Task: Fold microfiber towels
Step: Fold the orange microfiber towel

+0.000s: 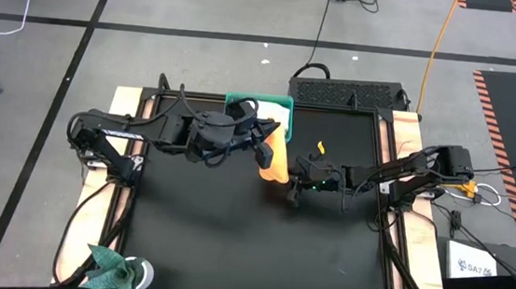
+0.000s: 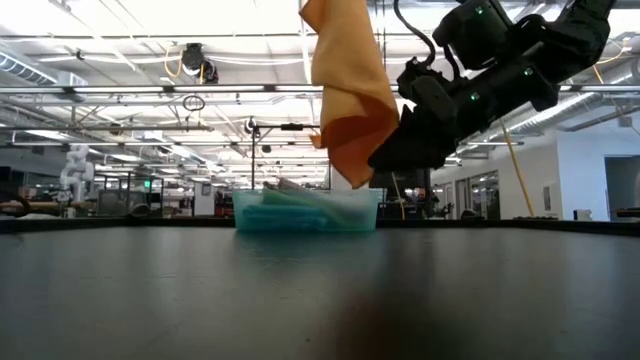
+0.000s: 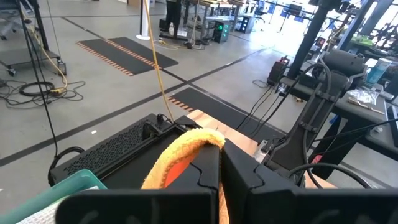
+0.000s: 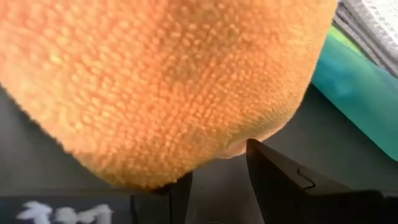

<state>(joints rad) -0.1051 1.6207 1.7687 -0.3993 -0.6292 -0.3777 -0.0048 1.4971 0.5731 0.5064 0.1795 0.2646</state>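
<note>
Fingers of my left hand [image 1: 262,150] are clamped together on the top of the orange-yellow towel [image 1: 275,155], which hangs in the air above the black surface [image 1: 232,226], just in front of the teal bin [image 1: 260,102]. My right hand [image 1: 293,191] is at the towel's lower edge with its fingers apart, not gripping it.

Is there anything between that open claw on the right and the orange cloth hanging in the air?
Nothing visible. The orange-yellow towel hangs from the shut left gripper, clear of the table. The open right gripper sits right at its lower edge, fingers either side.

Printed text on the white box at the lower right of the high view
</note>
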